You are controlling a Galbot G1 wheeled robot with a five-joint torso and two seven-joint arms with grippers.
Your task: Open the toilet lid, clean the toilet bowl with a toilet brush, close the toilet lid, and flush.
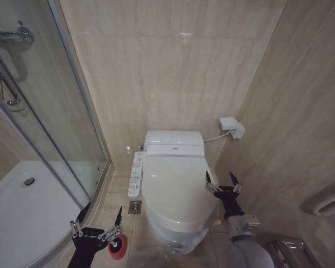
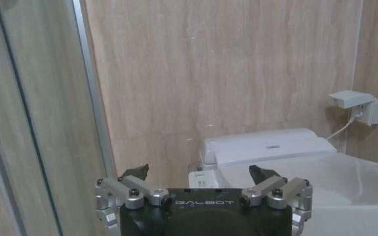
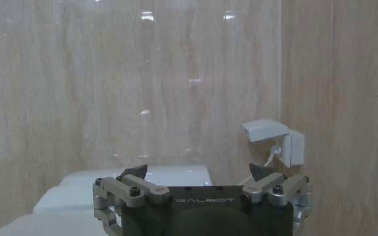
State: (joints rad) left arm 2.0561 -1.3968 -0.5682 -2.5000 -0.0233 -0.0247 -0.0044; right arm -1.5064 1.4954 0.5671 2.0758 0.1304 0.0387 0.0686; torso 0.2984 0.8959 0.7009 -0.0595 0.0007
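Both tools hung open: the left tool (image 1: 98,224) beside the toilet, the right tool (image 1: 223,182) at the closed lid's (image 1: 176,190) right edge. Lifting it probably wanted a grip under the rim. The brush's red holder (image 1: 118,247) stood left of the toilet.

Glossy white toilet lid (image 1: 176,187) down

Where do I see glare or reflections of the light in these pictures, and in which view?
Head view: a soft sheen on the closed toilet lid and a faint bright spot high on the wall tile. Right wrist view: several small bright reflections on the glossy wall above the open right claw. Left wrist view: even light, little glare, open left claw in shade.
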